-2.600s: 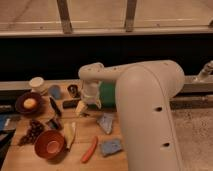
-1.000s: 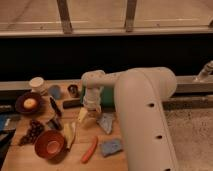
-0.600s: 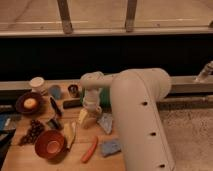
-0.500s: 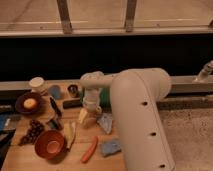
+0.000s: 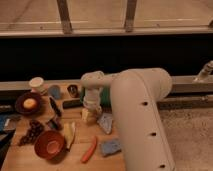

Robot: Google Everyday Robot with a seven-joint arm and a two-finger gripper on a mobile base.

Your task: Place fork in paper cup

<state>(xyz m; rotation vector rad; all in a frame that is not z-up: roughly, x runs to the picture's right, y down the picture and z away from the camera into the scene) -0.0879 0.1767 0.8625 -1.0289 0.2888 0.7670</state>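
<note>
My end effector (image 5: 90,116) sits low over the desk (image 5: 70,161); I can't tell its grip or spot the fork. I'd confirm the hold, then lift straight toward the cup (image 5: 36,84).

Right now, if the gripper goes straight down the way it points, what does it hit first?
Probably the wooden table. The gripper points down at a spot between the banana and the grey cloth. I can't tell how close it already is.
</note>
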